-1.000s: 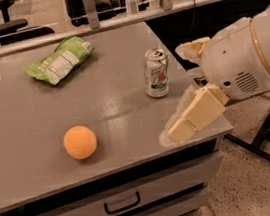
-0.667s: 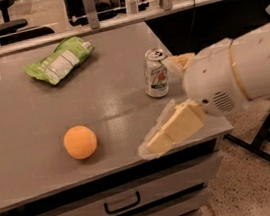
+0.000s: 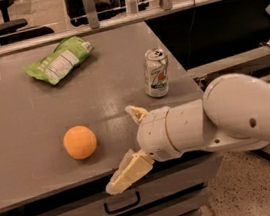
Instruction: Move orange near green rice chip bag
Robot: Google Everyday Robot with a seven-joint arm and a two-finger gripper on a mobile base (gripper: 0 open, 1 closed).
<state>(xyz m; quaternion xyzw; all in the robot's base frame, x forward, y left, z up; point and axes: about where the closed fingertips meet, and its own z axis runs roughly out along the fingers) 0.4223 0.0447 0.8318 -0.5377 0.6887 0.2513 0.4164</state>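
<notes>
Now we see the gripper (image 3: 122, 150), spread wide and empty, swung left toward the orange (image 3: 80, 142): grasp likely next.

The arm is sweeping left along the worktop's front edge! The gripper (image 3: 130, 143) has left the front right corner and now sits nearer the middle of that edge, its lower finger out past it. It has pulled away from the soda can (image 3: 156, 72), and the gap to the orange (image 3: 80, 142) has shrunk, with no contact.
</notes>
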